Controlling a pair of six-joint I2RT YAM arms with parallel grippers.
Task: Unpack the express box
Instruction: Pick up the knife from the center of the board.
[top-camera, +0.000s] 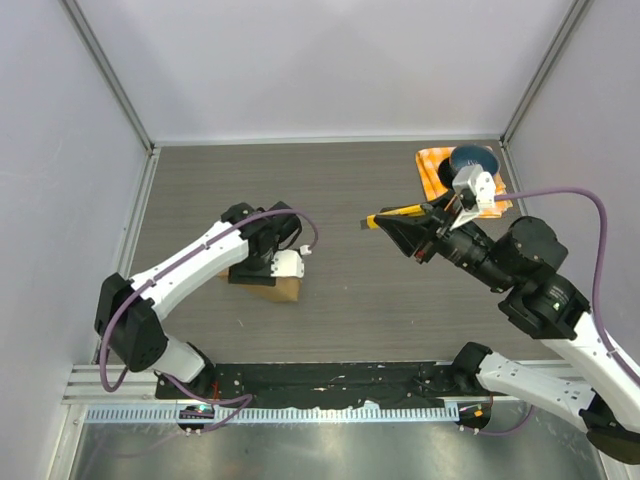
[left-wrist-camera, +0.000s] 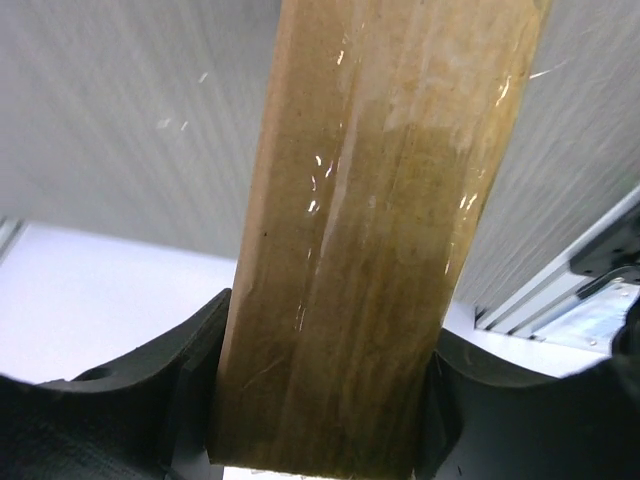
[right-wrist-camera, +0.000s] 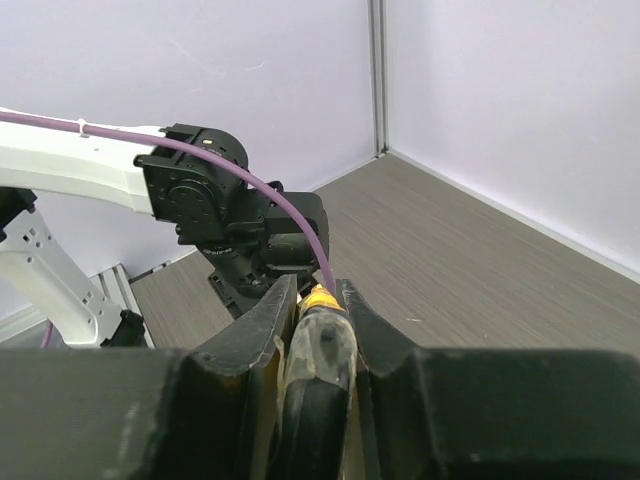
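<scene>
The express box (top-camera: 278, 290), a small brown cardboard carton, is held above the table left of centre. My left gripper (top-camera: 262, 264) reaches down over it. In the left wrist view the box (left-wrist-camera: 380, 250) fills the gap between the two black fingers (left-wrist-camera: 190, 400), which press on both of its sides, so this gripper is shut on it. My right gripper (top-camera: 415, 235) hovers right of centre, shut on a yellow-and-black utility knife (top-camera: 395, 213) whose tip points left toward the box. In the right wrist view the knife (right-wrist-camera: 320, 345) is clamped in the right gripper (right-wrist-camera: 318, 288).
A blue bowl (top-camera: 472, 160) rests on an orange checked cloth (top-camera: 433, 165) at the back right corner. Grey walls enclose the table on the left, back and right. A metal rail (top-camera: 300, 410) runs along the near edge.
</scene>
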